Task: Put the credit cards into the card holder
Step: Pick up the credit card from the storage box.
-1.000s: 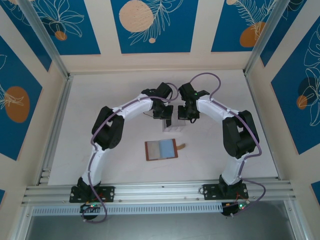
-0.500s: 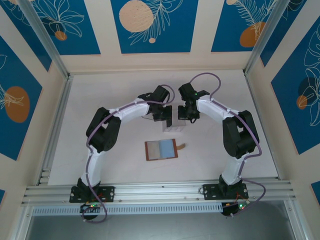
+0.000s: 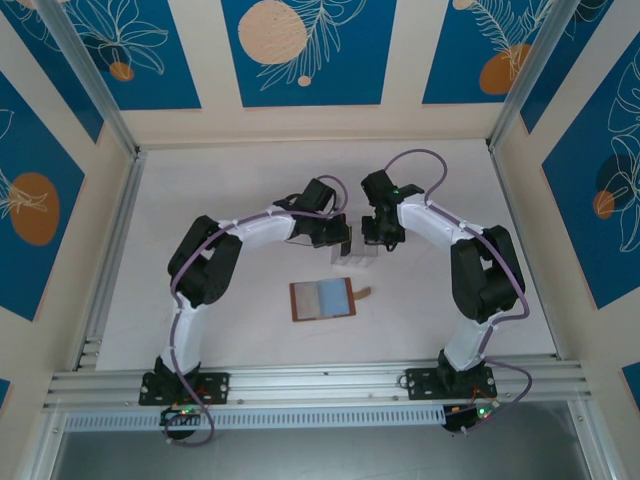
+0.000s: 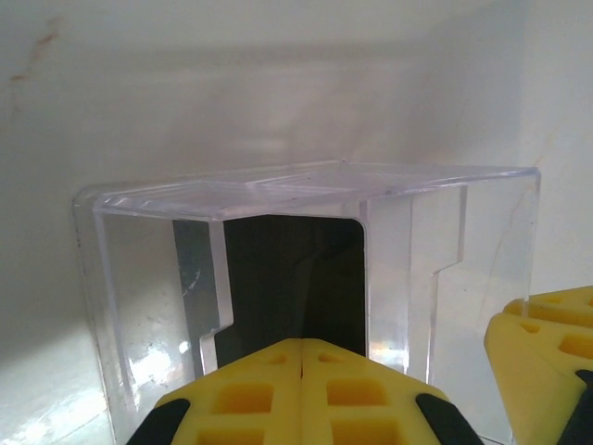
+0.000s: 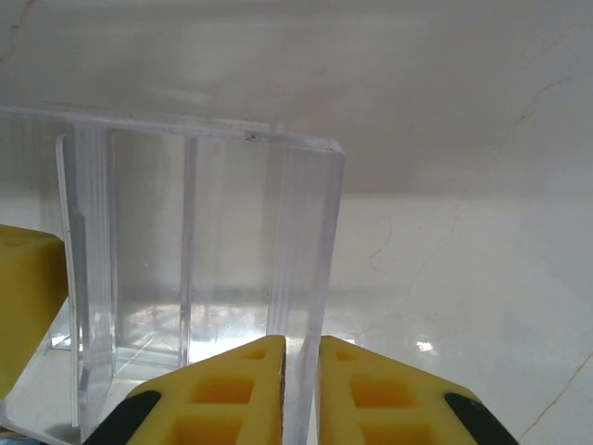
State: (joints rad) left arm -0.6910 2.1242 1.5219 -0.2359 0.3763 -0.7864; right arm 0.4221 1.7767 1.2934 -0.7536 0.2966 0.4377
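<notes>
The left hand [image 4: 301, 357] has its yellow pads pressed together at the lower edge of a black card [image 4: 292, 278] standing upright in the clear tray [image 4: 139, 306]; whether they pinch the card I cannot tell. The right hand [image 5: 301, 352] sits with a narrow gap between its fingers, straddling the tray's side wall, and I cannot tell whether it grips. The card holder [image 3: 323, 298] lies open and flat on the desk [image 3: 200, 200], nearer the arm bases and apart from the tray.
</notes>
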